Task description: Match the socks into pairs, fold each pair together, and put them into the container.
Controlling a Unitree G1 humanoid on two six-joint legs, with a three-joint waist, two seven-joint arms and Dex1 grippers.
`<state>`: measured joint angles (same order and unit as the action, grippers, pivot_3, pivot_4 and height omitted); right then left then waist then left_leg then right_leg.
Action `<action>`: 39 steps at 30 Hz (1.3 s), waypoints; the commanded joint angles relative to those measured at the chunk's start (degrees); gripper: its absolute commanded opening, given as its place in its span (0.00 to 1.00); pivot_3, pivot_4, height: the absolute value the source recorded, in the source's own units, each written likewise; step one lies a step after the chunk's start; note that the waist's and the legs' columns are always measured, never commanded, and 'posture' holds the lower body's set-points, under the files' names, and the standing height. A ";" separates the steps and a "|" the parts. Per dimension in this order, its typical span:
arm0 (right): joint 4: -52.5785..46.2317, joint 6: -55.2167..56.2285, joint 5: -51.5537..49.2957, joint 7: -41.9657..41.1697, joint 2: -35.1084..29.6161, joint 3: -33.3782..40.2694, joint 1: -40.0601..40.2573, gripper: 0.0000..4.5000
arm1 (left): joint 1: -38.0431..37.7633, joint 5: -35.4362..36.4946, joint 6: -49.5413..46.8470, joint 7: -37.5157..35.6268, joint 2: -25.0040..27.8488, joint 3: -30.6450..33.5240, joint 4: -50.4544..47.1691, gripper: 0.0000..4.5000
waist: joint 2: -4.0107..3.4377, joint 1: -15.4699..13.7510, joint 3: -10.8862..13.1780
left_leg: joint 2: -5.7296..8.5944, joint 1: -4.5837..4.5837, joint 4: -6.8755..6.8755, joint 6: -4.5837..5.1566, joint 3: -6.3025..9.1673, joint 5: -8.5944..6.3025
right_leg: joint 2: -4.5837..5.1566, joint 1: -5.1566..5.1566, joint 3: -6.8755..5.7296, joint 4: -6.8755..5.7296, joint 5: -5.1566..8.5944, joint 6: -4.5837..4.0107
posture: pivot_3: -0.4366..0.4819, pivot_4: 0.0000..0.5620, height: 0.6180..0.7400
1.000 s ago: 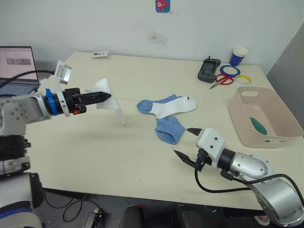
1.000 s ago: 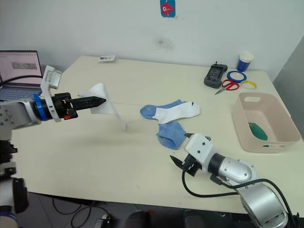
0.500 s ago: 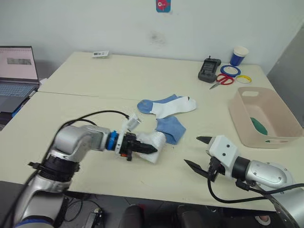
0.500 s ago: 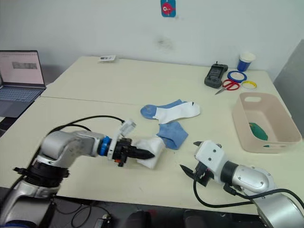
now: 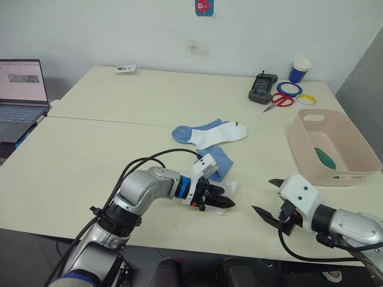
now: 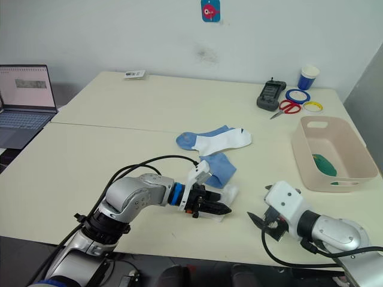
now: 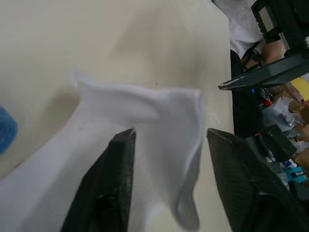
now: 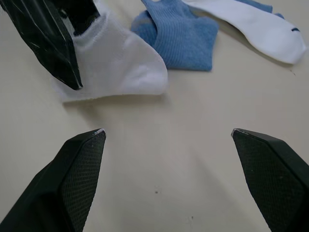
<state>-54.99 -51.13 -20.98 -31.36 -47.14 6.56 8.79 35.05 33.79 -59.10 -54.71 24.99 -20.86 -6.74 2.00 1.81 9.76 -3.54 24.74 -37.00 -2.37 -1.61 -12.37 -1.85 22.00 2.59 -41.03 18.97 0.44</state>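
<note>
Left eye view: left tool [image 5: 222, 202], lower centre, fingers parted over a white sock [image 5: 225, 192] lying on the counter [image 5: 108, 149]; right tool [image 5: 267, 195], lower right, spread wide and empty; second white sock [image 5: 209, 132] at centre, pink tub [image 5: 305, 149] at right

You'll find no legible text: wall sticker [image 5: 204, 7], laptop screen [image 5: 23, 78], table card [image 5: 125, 69] all unreadable.
</note>
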 commanded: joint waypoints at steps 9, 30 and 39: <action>-5.01 3.31 -4.24 0.41 -3.17 2.35 0.23 1.00 | 3.79 -11.51 37.13 -25.50 19.72 5.04 10.80 1.00 | -0.05 0.00 -0.02 | -0.01 -0.06 0.04 0.00 0.02 0.00 | -0.11 0.00 -0.06 0.00 0.00 -0.01 | 0.48 0.27 0.87; -5.01 4.28 -3.23 1.85 -5.94 -4.67 0.31 1.00 | 10.38 -32.92 111.25 -31.79 8.97 2.08 55.27 1.00 | -0.09 -0.23 -0.06 | -0.03 0.05 0.01 0.02 -0.18 -0.01 | -0.01 -0.03 -0.08 0.12 0.00 0.00 | 0.48 0.27 0.87; -4.99 9.84 4.41 1.00 -9.67 -13.16 0.13 1.00 | 9.77 -32.40 114.79 -34.22 7.24 0.44 57.03 0.44 | -0.09 -0.18 -0.07 | -0.01 0.04 -0.01 0.02 -0.17 -0.01 | -0.05 -0.04 -0.10 0.11 0.00 0.00 | 0.48 0.27 0.87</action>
<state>-55.06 -43.70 -19.41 -29.97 -55.83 -5.15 9.56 45.26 1.79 55.07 -88.65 32.91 -19.51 49.75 1.91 1.63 9.68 -3.55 24.78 -37.00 -2.34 -1.78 -12.38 -1.89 21.96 2.48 -40.91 18.96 0.45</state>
